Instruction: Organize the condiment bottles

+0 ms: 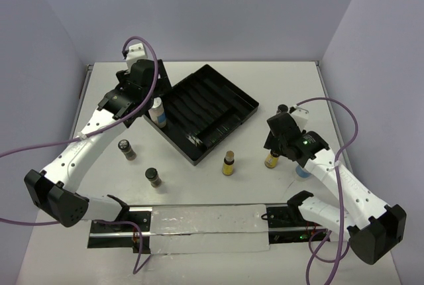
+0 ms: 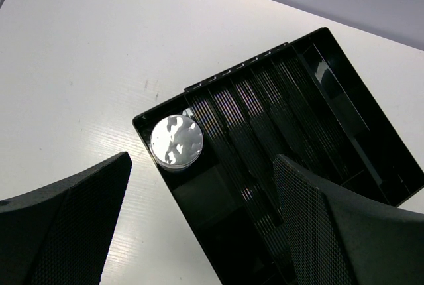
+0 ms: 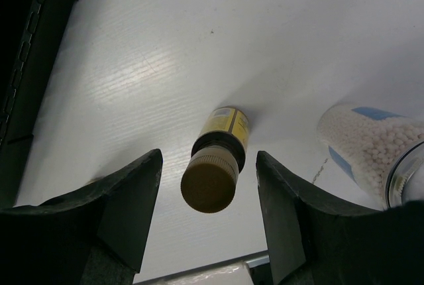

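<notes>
A white-lidded, blue-labelled bottle (image 1: 157, 110) stands in the left corner of the black ridged tray (image 1: 218, 93). In the left wrist view its lid (image 2: 176, 141) lies ahead of my left gripper (image 2: 199, 232), which is open, empty and above it. My left gripper (image 1: 144, 99) is just left of that bottle. Two short dark bottles (image 1: 126, 148) (image 1: 154, 177) stand left of the tray. Two amber bottles (image 1: 228, 163) (image 1: 271, 160) stand in front of it. My right gripper (image 3: 208, 185) is open above the right amber bottle (image 3: 218, 159), not touching it.
Another blue-labelled bottle of white beads (image 3: 371, 152) stands just right of the amber one, partly hidden under the right arm (image 1: 301, 171). The tray's edge (image 3: 26, 46) lies to the left. A clear strip (image 1: 199, 222) lies along the near table edge.
</notes>
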